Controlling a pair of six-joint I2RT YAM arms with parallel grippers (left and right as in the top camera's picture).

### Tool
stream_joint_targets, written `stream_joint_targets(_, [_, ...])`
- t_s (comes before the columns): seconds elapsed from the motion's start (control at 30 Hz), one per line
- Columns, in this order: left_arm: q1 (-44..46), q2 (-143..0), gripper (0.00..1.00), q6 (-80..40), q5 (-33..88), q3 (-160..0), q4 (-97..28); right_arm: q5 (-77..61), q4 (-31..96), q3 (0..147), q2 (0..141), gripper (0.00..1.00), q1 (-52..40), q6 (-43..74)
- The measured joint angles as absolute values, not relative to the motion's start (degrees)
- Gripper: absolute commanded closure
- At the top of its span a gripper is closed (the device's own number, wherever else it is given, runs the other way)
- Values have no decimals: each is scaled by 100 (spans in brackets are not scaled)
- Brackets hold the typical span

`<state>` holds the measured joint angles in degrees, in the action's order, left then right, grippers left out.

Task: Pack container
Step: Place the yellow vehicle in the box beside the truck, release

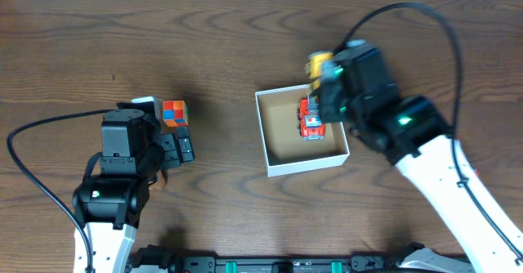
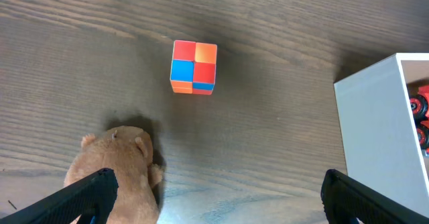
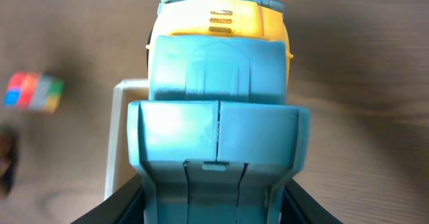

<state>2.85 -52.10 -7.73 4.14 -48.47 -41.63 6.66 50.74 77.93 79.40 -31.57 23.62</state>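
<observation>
Overhead, the table (image 1: 229,52) is carrying the container (image 1: 282,142), which is sitting right of centre with most of its tan bottom bare. The right hand (image 1: 327,85) is grasping a yellow and teal toy truck (image 1: 319,63) and holding it over the container's far wall, so this piece is looking close to going in. The left hand (image 1: 184,146) is hanging released and empty, well apart from the container. A red toy car (image 1: 310,119) is lying inside near the right wall. A plush animal (image 2: 120,167) and a colour cube (image 1: 174,113) are lying outside, so about half the packing is looking undone. The left wrist view is showing the plush, which the arm is hiding overhead. The right wrist view is showing the truck filling the space between the fingers.
</observation>
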Motion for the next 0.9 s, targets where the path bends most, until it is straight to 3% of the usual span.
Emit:
stream_joint_targets(0.33, [285, -5210, 2, -773, 414, -4847, -4163, 637, 5280, 7793, 9144, 99, -4099, 2626])
stream_joint_targets(0.9, [285, -5210, 2, -773, 414, -4847, -4180, 604, 4912, 7789, 10604, 99, -3664, 2976])
